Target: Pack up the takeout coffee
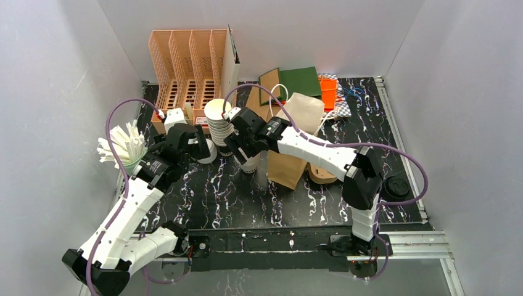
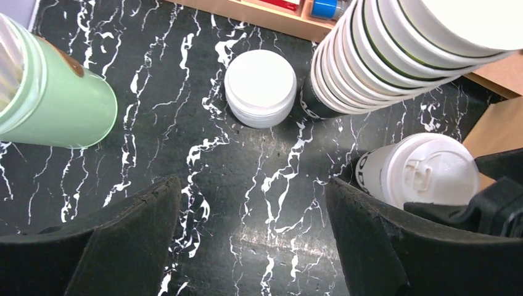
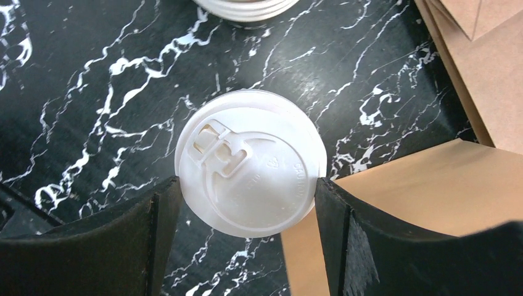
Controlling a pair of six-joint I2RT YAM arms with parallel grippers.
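Note:
One takeout coffee, a white-walled paper cup with a white sip lid (image 3: 250, 161), sits between my right gripper's fingers (image 3: 163, 234), which touch the lid's rim on both sides. In the top view this cup (image 1: 250, 164) is just left of the brown paper bag (image 1: 295, 139), under my right gripper (image 1: 245, 153). It also shows in the left wrist view (image 2: 425, 169). My left gripper (image 2: 253, 197) is open and empty over bare table, left of that cup. No green-walled lidded cup is in view.
A tall stack of lidless cups (image 1: 217, 120) stands behind the grippers. A short stack of flat white lids (image 2: 260, 87) lies by it. A mint-green holder of white sticks (image 1: 126, 151) is at the left, an orange file rack (image 1: 188, 68) at the back.

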